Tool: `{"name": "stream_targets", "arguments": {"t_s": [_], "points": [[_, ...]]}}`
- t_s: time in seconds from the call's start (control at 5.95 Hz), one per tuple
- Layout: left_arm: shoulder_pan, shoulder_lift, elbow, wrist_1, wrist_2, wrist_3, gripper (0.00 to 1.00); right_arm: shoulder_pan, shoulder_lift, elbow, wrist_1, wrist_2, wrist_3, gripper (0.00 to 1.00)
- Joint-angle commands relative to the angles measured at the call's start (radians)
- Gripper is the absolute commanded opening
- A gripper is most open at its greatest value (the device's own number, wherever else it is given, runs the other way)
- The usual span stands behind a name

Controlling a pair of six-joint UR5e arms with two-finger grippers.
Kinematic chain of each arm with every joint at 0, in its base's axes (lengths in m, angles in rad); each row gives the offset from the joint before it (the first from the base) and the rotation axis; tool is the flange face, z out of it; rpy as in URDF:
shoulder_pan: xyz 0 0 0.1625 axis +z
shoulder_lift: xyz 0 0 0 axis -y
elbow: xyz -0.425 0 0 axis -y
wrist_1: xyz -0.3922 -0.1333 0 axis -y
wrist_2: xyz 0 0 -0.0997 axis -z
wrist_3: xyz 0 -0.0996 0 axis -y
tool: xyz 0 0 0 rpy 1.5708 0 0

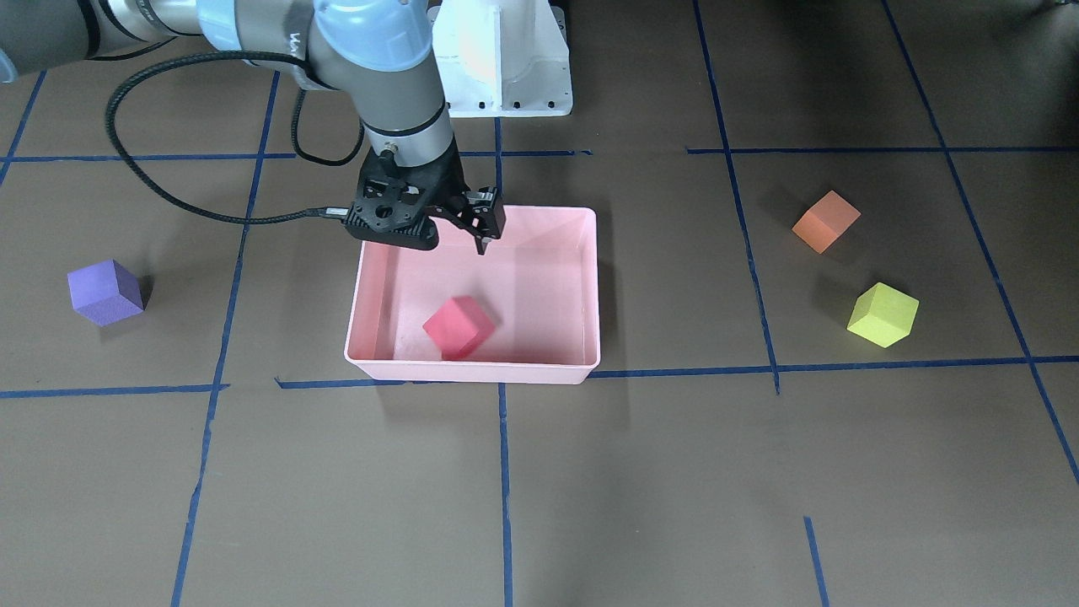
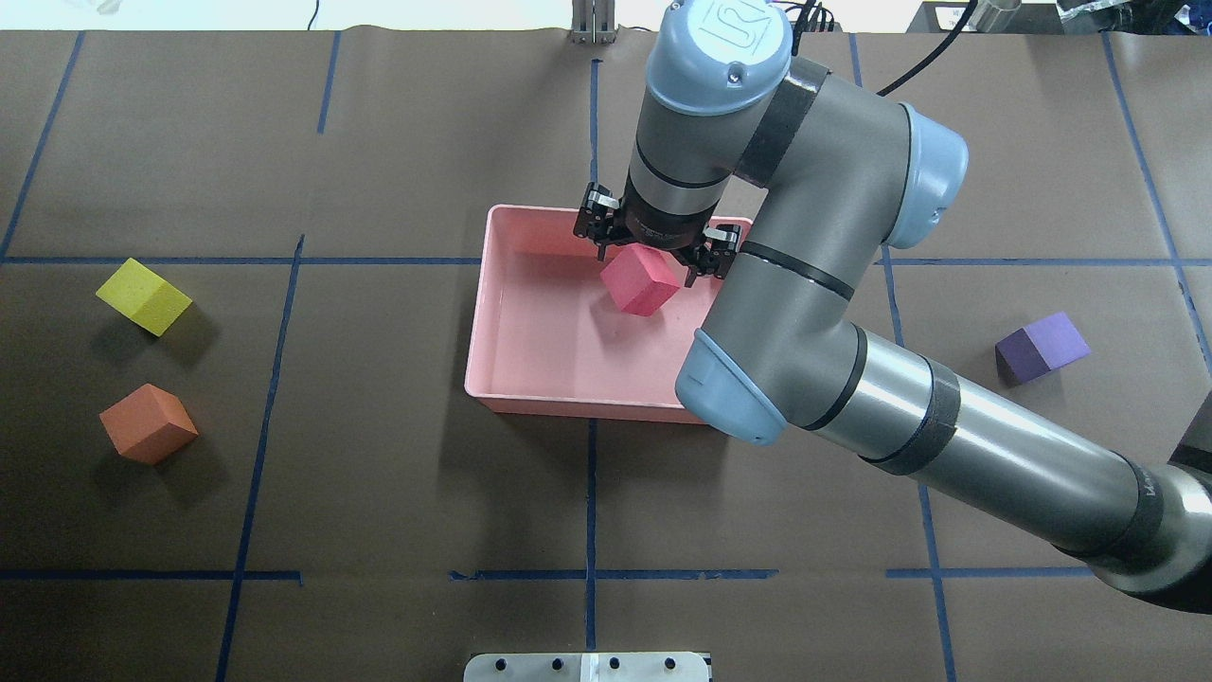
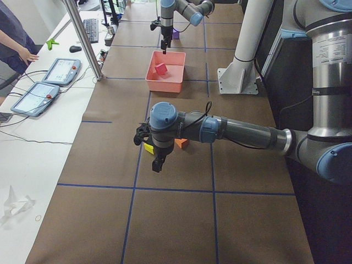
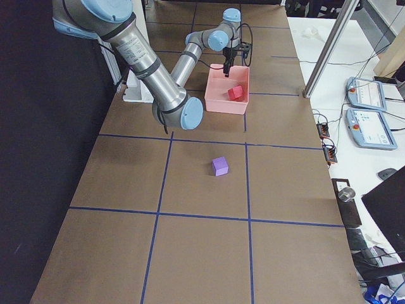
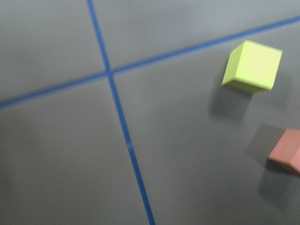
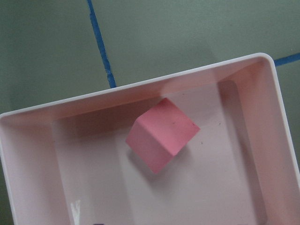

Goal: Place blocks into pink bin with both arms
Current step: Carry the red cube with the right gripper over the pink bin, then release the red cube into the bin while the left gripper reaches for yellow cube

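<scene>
The pink bin (image 2: 483, 313) sits mid-table with the red block (image 2: 641, 280) lying loose on its floor, which the right wrist view confirms (image 6: 161, 133). My right gripper (image 2: 653, 254) hangs open just above the bin's far side (image 1: 455, 239), holding nothing. The purple block (image 2: 1040, 346) rests on the table right of the bin. The yellow-green block (image 2: 143, 296) and orange block (image 2: 148, 422) lie far left. My left gripper (image 3: 157, 162) hovers near those two blocks; it is open. The left wrist view shows the yellow-green block (image 5: 252, 65) and an edge of the orange block (image 5: 287, 152).
Blue tape lines grid the brown table cover. The white pedestal base (image 1: 501, 59) stands behind the bin. A side bench holds tablets (image 3: 60, 71) beside a metal pole (image 3: 82, 38), with a person (image 3: 14, 38) at the far edge.
</scene>
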Motion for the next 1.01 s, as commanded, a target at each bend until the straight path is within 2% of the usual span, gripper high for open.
{"name": "stream_targets", "arguments": {"t_s": [0.0, 0.17, 0.34, 0.5, 0.67, 0.84], "points": [[0.073, -0.074, 0.038, -0.103, 0.001, -0.089, 1.0, 0.084, -0.03, 0.0, -0.009, 0.095, -0.138, 1.0], [0.158, -0.115, 0.064, -0.109, 0.007, -0.104, 1.0, 0.16, -0.087, 0.017, -0.009, 0.167, -0.265, 1.0], [0.238, -0.145, 0.117, -0.162, 0.009, -0.114, 1.0, 0.218, -0.187, 0.085, -0.02, 0.193, -0.419, 1.0], [0.295, -0.231, 0.241, -0.249, 0.009, -0.116, 1.0, 0.304, -0.283, 0.137, -0.062, 0.21, -0.669, 1.0], [0.297, -0.292, 0.389, -0.373, 0.009, -0.118, 1.0, 0.4, -0.34, 0.174, -0.157, 0.247, -0.898, 1.0], [0.319, -0.347, 0.474, -0.441, 0.01, -0.21, 1.0, 0.483, -0.43, 0.213, -0.2, 0.249, -1.122, 1.0]]}}
